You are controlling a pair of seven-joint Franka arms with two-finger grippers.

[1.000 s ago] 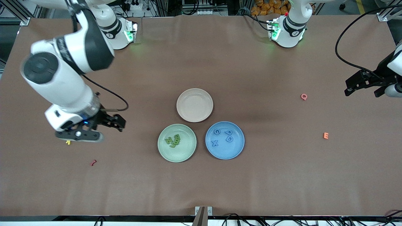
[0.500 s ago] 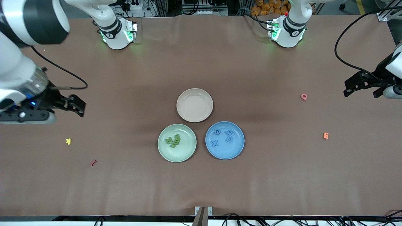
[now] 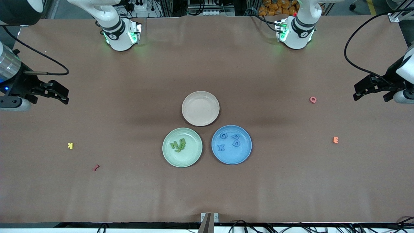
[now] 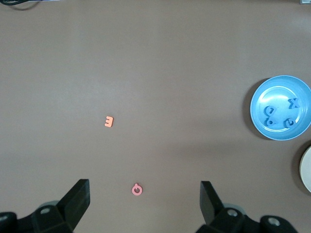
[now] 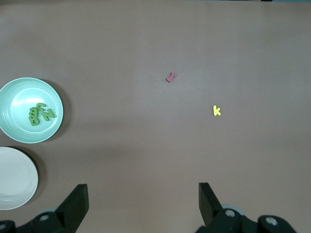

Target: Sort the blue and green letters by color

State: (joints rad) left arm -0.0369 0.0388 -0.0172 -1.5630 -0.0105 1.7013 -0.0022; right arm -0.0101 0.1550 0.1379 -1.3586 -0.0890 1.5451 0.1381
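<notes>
On the green plate [image 3: 168, 153] and blue plate [image 3: 244, 153], green letters [image 3: 179, 144] and blue letters [image 3: 230, 141] sat sorted; left tool [image 3: 375, 88] and right tool [image 3: 48, 94] hung apart, empty, over the table ends; a careless return could have scattered them.

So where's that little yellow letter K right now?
The small yellow letter K lies flat on the bare brown table toward the right arm's end, apart from the plates. Its nearest neighbour is the small dark red piece, which lies nearer the front camera.

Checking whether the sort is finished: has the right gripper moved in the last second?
Yes. The right gripper has pulled away from the yellow K, toward the right arm's end of the table, fingers open and empty.
</notes>
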